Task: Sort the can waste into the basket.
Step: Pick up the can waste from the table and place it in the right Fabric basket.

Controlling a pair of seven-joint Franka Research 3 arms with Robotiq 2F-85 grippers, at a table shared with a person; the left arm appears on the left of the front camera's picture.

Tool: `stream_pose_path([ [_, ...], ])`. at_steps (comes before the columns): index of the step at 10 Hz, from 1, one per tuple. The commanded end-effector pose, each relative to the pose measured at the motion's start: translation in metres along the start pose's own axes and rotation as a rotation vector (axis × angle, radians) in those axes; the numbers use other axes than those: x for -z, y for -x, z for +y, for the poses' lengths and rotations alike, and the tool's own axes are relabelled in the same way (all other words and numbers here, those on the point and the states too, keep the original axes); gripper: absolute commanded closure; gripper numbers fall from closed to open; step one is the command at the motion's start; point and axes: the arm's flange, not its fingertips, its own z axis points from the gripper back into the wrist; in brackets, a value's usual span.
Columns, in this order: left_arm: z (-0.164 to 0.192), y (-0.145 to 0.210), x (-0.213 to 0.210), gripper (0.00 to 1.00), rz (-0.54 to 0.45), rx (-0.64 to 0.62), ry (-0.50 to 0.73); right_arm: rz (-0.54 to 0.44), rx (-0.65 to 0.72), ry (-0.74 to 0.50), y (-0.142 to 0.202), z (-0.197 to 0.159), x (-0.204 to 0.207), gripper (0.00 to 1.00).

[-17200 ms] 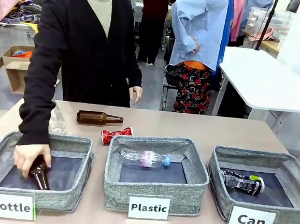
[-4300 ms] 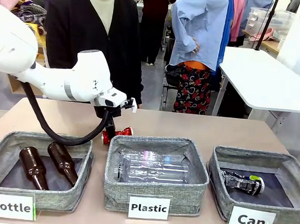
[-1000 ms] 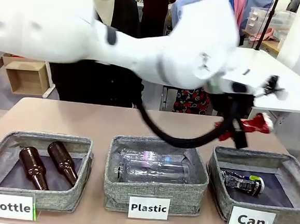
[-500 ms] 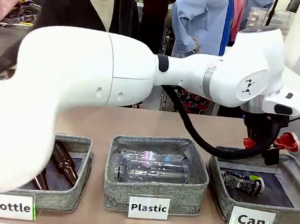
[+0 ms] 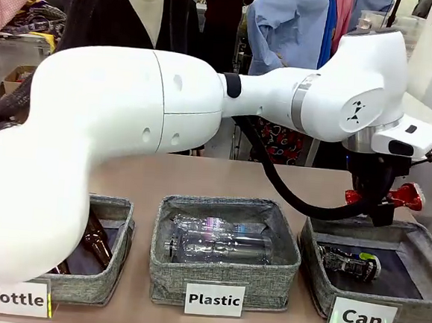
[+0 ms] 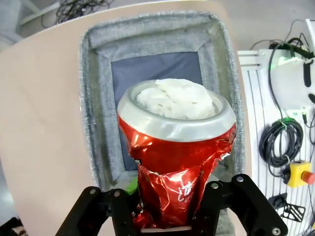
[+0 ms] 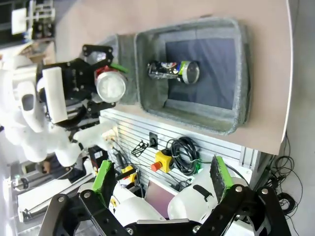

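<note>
The left gripper [image 6: 170, 209] had carried the red can [image 5: 394, 196] from mid-table to above the "Can" basket [image 5: 414, 312], jaws gripping its crushed middle. The black can [image 5: 352, 263] already lay inside; only dropping the red one remained. The right gripper [image 7: 162, 179] stood wide, empty.

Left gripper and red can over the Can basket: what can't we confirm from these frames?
- Front view: the left gripper is dark against the arm; whether its pads still press the red can is unclear.
- Left wrist view: the can's body hides the pad contact and much of the Can basket floor.
- Front view: the left arm covers most of the Bottle basket.
</note>
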Motion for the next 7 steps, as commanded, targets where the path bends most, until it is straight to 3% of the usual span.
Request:
stream_pose_path([
  [1, 0.0079, -0.0134, -0.0002, 0.0, 0.019, 0.028, -0.013, 0.009, 0.001, 0.003, 0.0009, 0.0028, -0.003, 0.0],
  [2, 0.0069, -0.0131, -0.0003, 0.0, 0.025, 0.033, -0.011, 0.009, 0.001, 0.003, 0.0009, 0.0028, -0.003, 0.0],
  [3, 0.0076, -0.0116, -0.0007, 0.15, 0.026, 0.025, -0.008, 0.009, 0.001, 0.003, 0.0009, 0.0028, -0.003, 0.0],
  [5, 0.0056, -0.0096, -0.0014, 0.0, 0.02, 0.024, -0.003, 0.009, 0.001, 0.003, 0.0009, 0.0028, -0.003, 0.0],
  [7, 0.0039, -0.0068, -0.0078, 0.0, 0.008, 0.027, -0.007, 0.009, 0.001, 0.003, 0.0009, 0.0028, -0.003, 0.0],
])
